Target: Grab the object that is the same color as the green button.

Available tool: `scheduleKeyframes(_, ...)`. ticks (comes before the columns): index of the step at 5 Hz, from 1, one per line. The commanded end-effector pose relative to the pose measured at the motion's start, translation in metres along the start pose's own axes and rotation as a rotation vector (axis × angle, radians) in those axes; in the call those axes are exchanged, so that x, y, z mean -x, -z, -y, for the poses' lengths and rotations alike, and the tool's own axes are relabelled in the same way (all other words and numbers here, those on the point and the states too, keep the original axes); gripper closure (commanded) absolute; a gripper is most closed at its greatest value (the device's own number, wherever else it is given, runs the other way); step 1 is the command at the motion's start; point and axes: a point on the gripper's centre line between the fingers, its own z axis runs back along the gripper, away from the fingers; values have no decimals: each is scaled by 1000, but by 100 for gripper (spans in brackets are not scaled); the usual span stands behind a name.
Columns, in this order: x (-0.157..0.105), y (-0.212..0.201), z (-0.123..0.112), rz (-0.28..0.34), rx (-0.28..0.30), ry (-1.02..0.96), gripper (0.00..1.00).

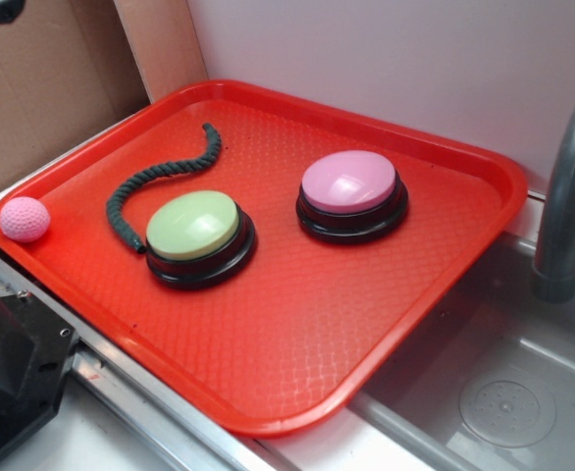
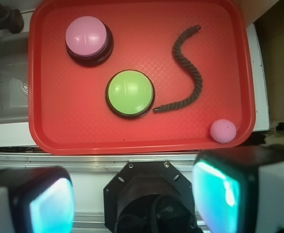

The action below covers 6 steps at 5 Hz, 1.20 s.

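Note:
The object, a dark green twisted rope piece (image 1: 121,193) (image 2: 198,85), lies in an S-curve on the red tray (image 1: 297,334) (image 2: 74,126), one end almost touching the green button (image 1: 193,224) (image 2: 130,92). The button's dome is pale yellow-green on a black base. In the wrist view my gripper (image 2: 132,199) hangs high above the near side, off the tray's edge. It is open, its fingers (image 2: 50,204) wide apart with nothing between them. It does not clearly show in the exterior view.
A pink-domed button (image 1: 348,182) (image 2: 87,35) stands beside the green one. A small pink ball (image 1: 24,219) (image 2: 223,130) rests in a tray corner. A steel sink (image 1: 503,392) with grey faucet (image 1: 567,196) adjoins the tray. The black robot base (image 2: 149,194) sits below the gripper.

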Motion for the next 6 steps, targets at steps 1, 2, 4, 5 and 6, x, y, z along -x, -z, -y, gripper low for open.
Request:
scheduleKeyframes(1, -30, 19, -30, 69, 16, 28, 0)
scheduleKeyframes(2, -44, 38, -54, 80, -9, -10, 0)
scheduleKeyframes(4, -58, 95, -102, 61, -67, -134, 0)
scheduleKeyframes(5, -59, 128, -118, 54, -46, -151, 0)
scheduleKeyframes(6, -63, 156, -126, 44, -67, -189, 0)
